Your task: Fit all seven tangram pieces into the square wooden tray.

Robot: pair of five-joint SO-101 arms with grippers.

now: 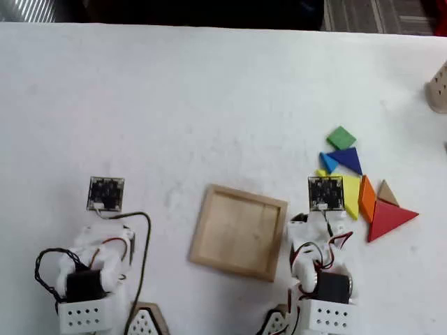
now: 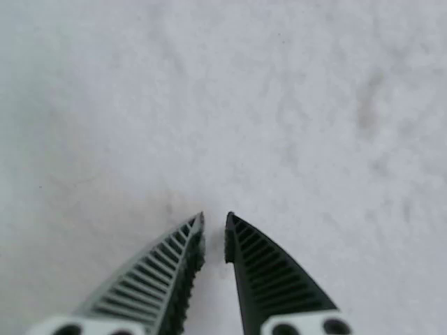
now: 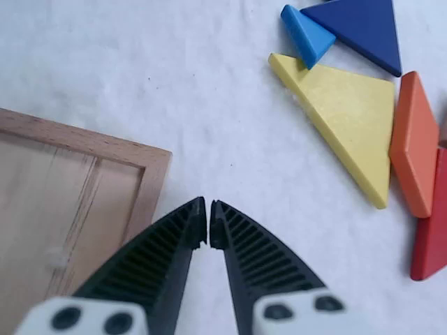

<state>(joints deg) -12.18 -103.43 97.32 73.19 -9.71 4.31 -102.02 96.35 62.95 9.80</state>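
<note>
Left arm (image 1: 94, 258): folded low, claw (image 2: 214, 227) over bare surface (image 2: 209, 105), tips almost touching, empty.
Right arm (image 1: 318, 262): folded low, claw (image 3: 208, 223) pinched together, empty, near tray (image 3: 91, 150) corner.
Tangram pieces (image 1: 367, 199): clustered beyond right arm, outside tray.

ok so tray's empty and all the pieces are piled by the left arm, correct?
No. The tray is empty, but the pieces are piled by the right arm, not the left. The high view shows it.
</note>
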